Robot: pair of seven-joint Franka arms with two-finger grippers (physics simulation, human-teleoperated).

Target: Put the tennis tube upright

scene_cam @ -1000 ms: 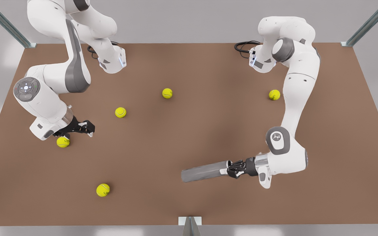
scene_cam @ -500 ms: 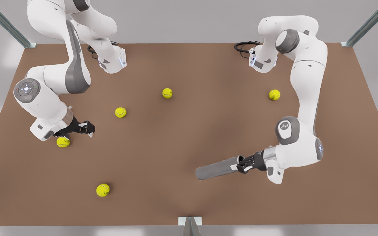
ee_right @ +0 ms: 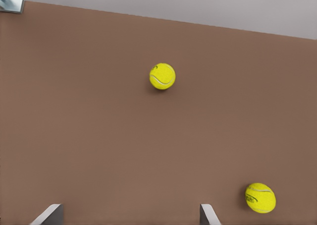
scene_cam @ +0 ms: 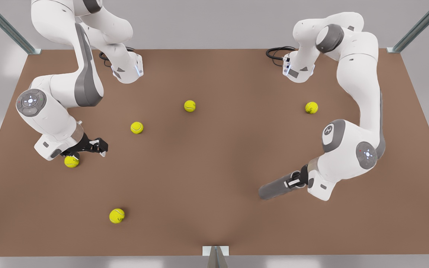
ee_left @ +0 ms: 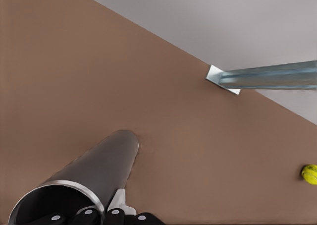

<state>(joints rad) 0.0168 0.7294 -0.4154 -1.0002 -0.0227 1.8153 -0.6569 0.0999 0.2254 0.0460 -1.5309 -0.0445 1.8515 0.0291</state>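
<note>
Brown tabletop (scene_cam: 214, 178) is shown under both arms, with five tennis balls scattered on it. At the front view's right, the tennis tube (scene_cam: 275, 187) is held tilted, its far end down on the table and its rimmed end raised; the left gripper (scene_cam: 295, 181) is clamped on that rim. Well away from the tube, at the front view's left, the right gripper (scene_cam: 101, 146) is kept waiting above a tennis ball (scene_cam: 71, 161), fingers apart.

Brown table (scene_cam: 214, 156); pale grey walls (scene_cam: 207, 22); metal corner struts (scene_cam: 7, 28).
</note>
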